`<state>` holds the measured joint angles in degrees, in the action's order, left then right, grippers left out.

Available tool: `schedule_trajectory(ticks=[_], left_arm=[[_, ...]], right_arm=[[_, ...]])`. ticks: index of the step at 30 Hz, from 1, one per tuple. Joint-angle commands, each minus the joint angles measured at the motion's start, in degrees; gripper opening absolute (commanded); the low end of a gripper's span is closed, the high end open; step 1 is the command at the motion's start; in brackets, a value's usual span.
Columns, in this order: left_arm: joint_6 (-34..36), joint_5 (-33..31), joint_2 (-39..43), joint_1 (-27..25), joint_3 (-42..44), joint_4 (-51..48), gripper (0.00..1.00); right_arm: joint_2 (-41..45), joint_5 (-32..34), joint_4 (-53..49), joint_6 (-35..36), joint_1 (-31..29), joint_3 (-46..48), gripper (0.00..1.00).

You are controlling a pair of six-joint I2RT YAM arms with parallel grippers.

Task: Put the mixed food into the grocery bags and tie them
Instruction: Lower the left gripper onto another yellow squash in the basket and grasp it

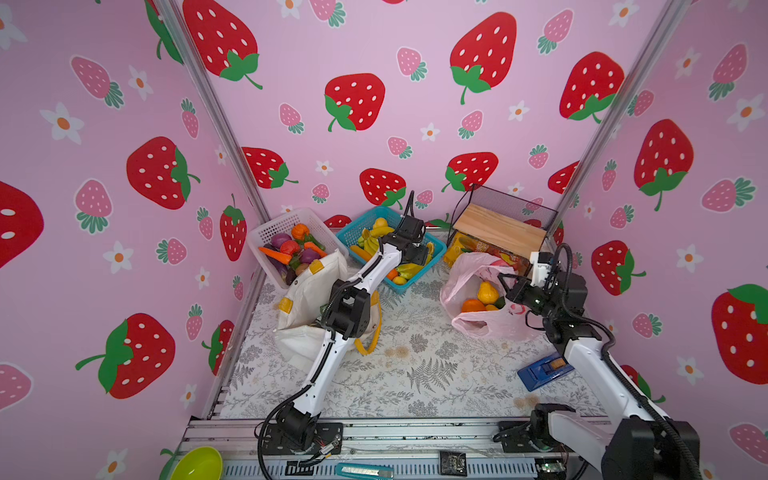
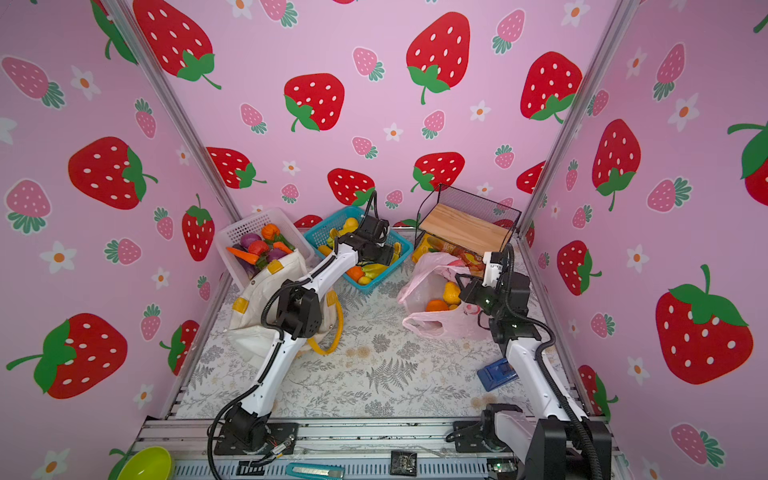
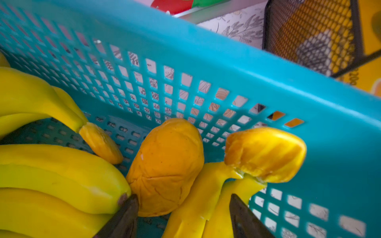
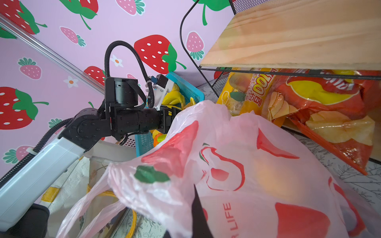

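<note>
The pink plastic bag (image 1: pixel 478 326) (image 2: pixel 432 328) lies at the right with its mouth open. Inside it sit a yellow pear (image 1: pixel 487 292), an orange (image 1: pixel 473 306) and a dark green fruit (image 1: pixel 500 302). My right gripper (image 1: pixel 505 283) (image 4: pixel 196 195) is shut on this bag's film (image 4: pixel 247 164) at the rim. The white tote (image 1: pixel 307 286) (image 2: pixel 257 299) with yellow patches slumps at the left, partly under my left arm. My left gripper (image 1: pixel 417 254) (image 3: pixel 183 199) is down in the blue basket (image 3: pixel 226 57), open, with an orange-yellow lump (image 3: pixel 167 164) and banana stems between its fingers.
Banana bunches (image 3: pixel 51 175) fill the blue basket (image 1: pixel 436 246). A white basket (image 1: pixel 282 224) of vegetables stands at the back left. A wire rack with a wooden shelf (image 1: pixel 498 228) covers large chip bags (image 4: pixel 329 107) at the back right. A blue object (image 1: pixel 544 370) lies at the right.
</note>
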<state>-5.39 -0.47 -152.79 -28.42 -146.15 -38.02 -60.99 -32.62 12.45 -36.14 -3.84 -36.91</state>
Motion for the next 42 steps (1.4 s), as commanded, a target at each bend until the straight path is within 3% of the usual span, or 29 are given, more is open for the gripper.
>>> schedule_trajectory(ticks=[1, 5, 9, 15, 17, 22, 29, 34, 42], left_arm=[[0.89, -0.82, -4.21, 0.65, -2.77, -3.59, 0.73], [-0.05, -3.36, -4.83, 1.00, -4.06, -4.21, 0.73], [0.09, -6.46, -4.53, 1.00, -3.72, -5.29, 0.65], [0.69, -1.19, -1.94, 1.05, -1.55, -8.20, 0.55], [1.12, -1.97, -0.87, 1.05, 0.19, -7.73, 0.55], [2.95, -10.62, 1.59, 0.92, -0.98, -10.52, 0.55], [1.65, -5.90, 2.73, 1.11, -0.54, -9.88, 0.56], [2.73, -6.12, 0.61, 1.14, -1.61, -5.34, 0.65], [3.81, -4.02, -3.78, 1.62, -4.50, -1.07, 0.67]], right_arm=[[0.55, -0.41, 1.00, 0.54, 0.42, 0.61, 0.00], [0.16, -0.57, 1.41, 0.38, 0.45, 0.79, 0.00], [-0.06, -0.65, 1.59, 0.37, 0.41, 0.88, 0.00], [-0.22, -0.57, 1.55, 0.50, 0.43, 0.95, 0.00], [-0.30, -0.69, 1.74, 0.47, 0.45, 0.96, 0.00], [-0.26, -0.51, 1.77, 0.46, 0.42, 1.12, 0.00], [-0.71, -0.76, 2.02, 0.37, 0.47, 1.12, 0.00], [-0.69, -0.78, 1.97, 0.50, 0.41, 1.13, 0.00], [-0.75, -0.78, 2.01, 0.47, 0.44, 1.13, 0.00]])
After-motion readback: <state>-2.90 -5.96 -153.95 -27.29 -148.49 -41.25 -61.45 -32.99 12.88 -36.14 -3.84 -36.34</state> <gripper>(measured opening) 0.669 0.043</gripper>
